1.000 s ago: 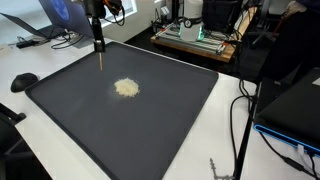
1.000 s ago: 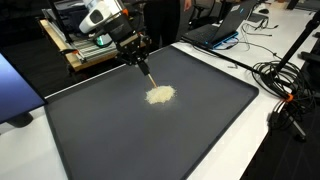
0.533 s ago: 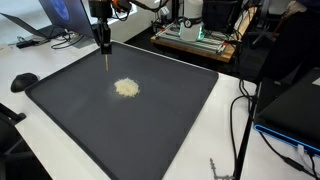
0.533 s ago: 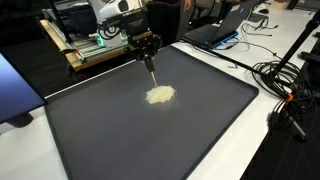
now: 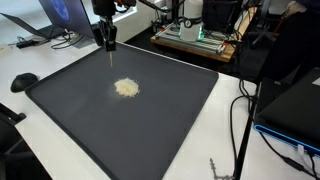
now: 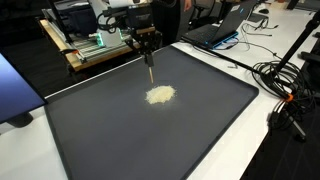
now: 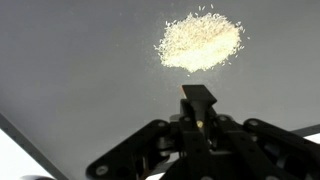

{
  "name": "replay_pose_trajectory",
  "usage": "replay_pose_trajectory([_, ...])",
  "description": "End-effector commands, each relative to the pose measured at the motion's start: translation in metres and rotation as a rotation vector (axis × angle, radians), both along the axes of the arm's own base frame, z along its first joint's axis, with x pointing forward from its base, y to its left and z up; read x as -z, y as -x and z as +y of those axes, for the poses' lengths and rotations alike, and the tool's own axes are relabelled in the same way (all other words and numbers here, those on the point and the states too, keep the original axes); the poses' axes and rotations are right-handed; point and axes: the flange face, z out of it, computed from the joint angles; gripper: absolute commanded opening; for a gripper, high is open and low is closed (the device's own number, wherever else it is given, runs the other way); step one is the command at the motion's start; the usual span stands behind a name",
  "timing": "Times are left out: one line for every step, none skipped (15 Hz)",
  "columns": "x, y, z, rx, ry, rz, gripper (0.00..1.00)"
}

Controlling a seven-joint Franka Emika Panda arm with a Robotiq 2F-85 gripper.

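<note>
End effector (image 7: 200, 122) is clamped shut on a thin stick (image 7: 198, 100). The black fingers meet around its upper part, and no gap shows between them in the wrist view. In both exterior views the end effector (image 5: 106, 44) hangs over the far part of the mat, with the stick (image 5: 108, 60) pointing down out of it. The stick's long axis is close to upright. It is slim, rigid and pale at the tip. Its tip is well above the mat surface, not touching it.

The pile of grains (image 7: 200, 43) lies straight ahead of the stick tip in the wrist view, near but apart, with bare mat between. In an exterior view the pile of grains (image 6: 160, 94) sits just below and beside the stick (image 6: 150, 70), towards the mat's middle. The pile is loose, cream-coloured and fine-grained. It is a low, roughly round heap, a bit wider than deep, with stray grains at its edges.

Under both is the mat (image 5: 70, 120): dark grey, flat and matte, with a darker rim and rounded corners. It lies on a white table (image 5: 30, 140).

Further out from the end effector are a black rounded object (image 5: 22, 82) off the mat's corner, a laptop (image 6: 225, 25), cables (image 6: 285, 80) and a wooden frame (image 5: 195, 38) behind the mat.
</note>
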Motion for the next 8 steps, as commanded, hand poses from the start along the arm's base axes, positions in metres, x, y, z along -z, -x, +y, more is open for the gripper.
replay_pose_trajectory([-0.006, 0.001, 0.018, -0.044, 0.015, 0.056, 0.03])
replay_pose_trajectory([-0.005, 0.000, 0.023, -0.053, 0.019, 0.066, 0.03])
replay_pose_trajectory([-0.002, -0.002, 0.028, -0.059, 0.027, 0.068, 0.03])
replay_pose_trajectory([0.001, -0.003, 0.033, -0.070, 0.033, 0.072, 0.03])
replay_pose_trajectory([0.004, -0.005, 0.037, -0.075, 0.042, 0.071, 0.03])
replay_pose_trajectory([0.006, -0.007, 0.040, -0.076, 0.048, 0.069, 0.03])
replay_pose_trajectory([0.009, -0.008, 0.043, -0.079, 0.049, 0.077, 0.03])
replay_pose_trajectory([0.012, -0.009, 0.045, -0.081, 0.053, 0.080, 0.03])
